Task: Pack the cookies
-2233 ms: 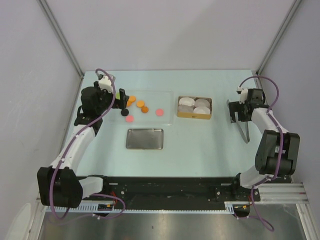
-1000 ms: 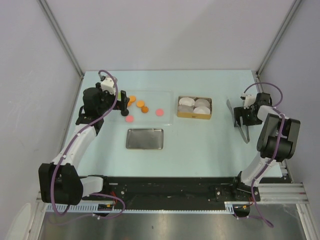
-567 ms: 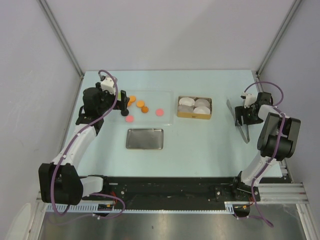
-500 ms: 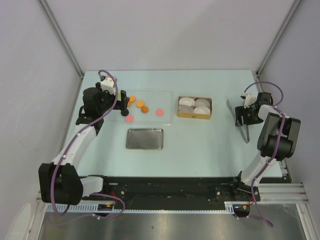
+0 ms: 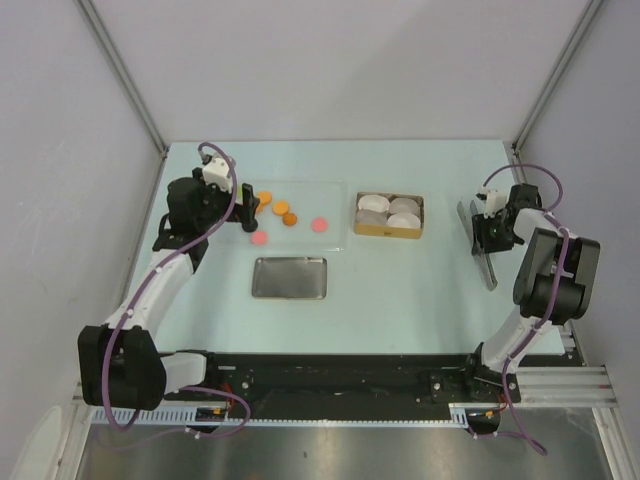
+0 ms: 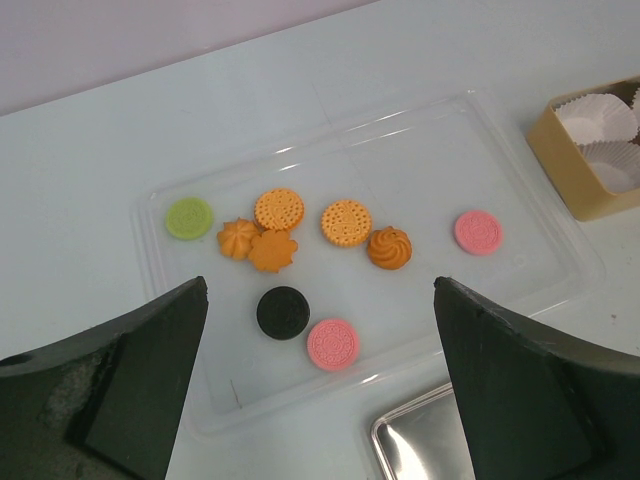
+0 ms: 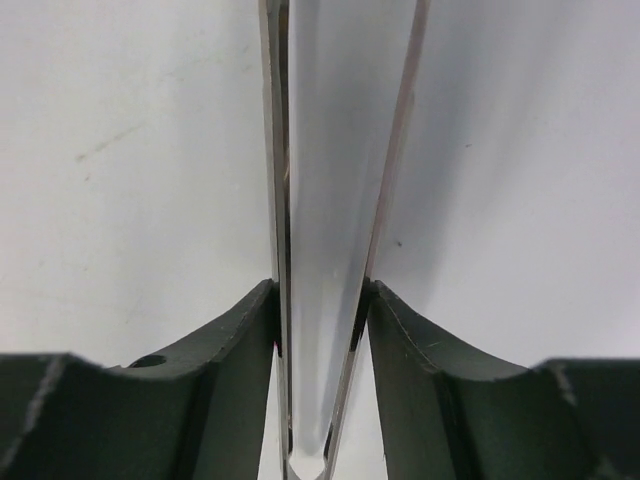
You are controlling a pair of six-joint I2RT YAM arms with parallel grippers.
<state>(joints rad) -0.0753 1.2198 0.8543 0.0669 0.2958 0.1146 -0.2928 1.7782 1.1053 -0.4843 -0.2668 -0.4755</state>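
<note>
Several cookies lie in a clear plastic tray [image 6: 540, 200]: a green one [image 6: 189, 217], orange ones [image 6: 346, 222], a black one [image 6: 283, 312] and two pink ones [image 6: 332, 344]. My left gripper [image 6: 318, 288] hovers open above the tray's near-left part and holds nothing; from above the left gripper [image 5: 247, 207] sits at the tray's left end. At the far right, my right gripper [image 7: 320, 290] is shut on the metal tongs [image 7: 340, 200], one finger [image 7: 230, 340] against each arm. The tongs [image 5: 487, 265] lie on the table under that gripper [image 5: 484, 232].
A tan box [image 5: 390, 215] with white paper cups stands right of the clear tray [image 5: 335, 235]. A flat metal tray [image 5: 289, 277] lies in front of the clear tray. Grey walls enclose the table on three sides.
My right gripper's jaws have closed in onto the two arms of the tongs, which shifted slightly. The left arm and the cookies have stayed put.
</note>
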